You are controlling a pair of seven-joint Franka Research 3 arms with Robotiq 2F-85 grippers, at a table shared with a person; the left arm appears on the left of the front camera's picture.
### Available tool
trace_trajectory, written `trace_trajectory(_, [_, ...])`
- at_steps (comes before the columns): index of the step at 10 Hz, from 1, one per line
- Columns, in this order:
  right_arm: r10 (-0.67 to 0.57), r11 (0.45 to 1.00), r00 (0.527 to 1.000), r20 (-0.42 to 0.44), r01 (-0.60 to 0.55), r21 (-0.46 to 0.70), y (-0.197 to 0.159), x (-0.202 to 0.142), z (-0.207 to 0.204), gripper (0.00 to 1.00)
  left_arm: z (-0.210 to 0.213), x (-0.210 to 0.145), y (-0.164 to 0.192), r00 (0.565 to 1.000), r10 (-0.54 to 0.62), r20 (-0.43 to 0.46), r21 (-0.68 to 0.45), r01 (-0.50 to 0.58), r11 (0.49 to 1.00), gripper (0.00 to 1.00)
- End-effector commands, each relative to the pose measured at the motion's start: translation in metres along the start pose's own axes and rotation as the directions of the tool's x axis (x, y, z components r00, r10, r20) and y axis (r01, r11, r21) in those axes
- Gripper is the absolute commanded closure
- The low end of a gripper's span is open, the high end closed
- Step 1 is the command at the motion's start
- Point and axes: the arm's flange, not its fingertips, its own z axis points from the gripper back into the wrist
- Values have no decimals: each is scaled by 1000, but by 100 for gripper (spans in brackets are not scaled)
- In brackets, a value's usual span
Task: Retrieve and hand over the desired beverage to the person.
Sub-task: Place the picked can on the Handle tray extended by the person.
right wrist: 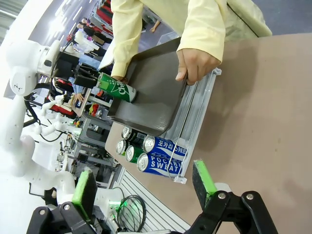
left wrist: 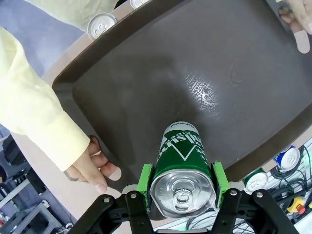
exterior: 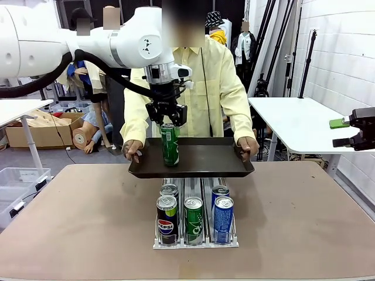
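Brown table (exterior: 293,222) by white wall (exterior: 343,52); left jaws tight on green can (exterior: 170,144) over tray (exterior: 208,159), right jaws wide, empty.

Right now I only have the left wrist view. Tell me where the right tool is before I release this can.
Observer: The right tool is open and empty, off past the table's right edge, far from the tray.
Operator: Report what the tray rests on.
Observer: Nothing; the person holds it in the air above the can rack.
Operator: Check the can's stance.
Observer: The green can stands upright under the left tool; whether its base touches the tray, I cannot tell.
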Motion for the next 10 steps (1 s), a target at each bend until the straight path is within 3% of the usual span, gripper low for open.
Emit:
trace_trajectory(1, [0,1000,1000,2,0,3,0,0,0,0,4,9,2,1000,-10,-22,3,10,1000,100])
trace_trajectory(5, [0,1000,1000,2,0,3,0,0,0,0,2,8,2,999,-18,-27,3,18,1000,98])
trace_trajectory(7, [0,1000,1000,2,0,3,0,0,0,0,2,8,2,999,-17,-28,-1,17,1000,70])
trace_trajectory(10, [0,1000,1000,2,0,3,0,0,0,0,3,6,3,1000,-16,-26,-6,16,1000,12])
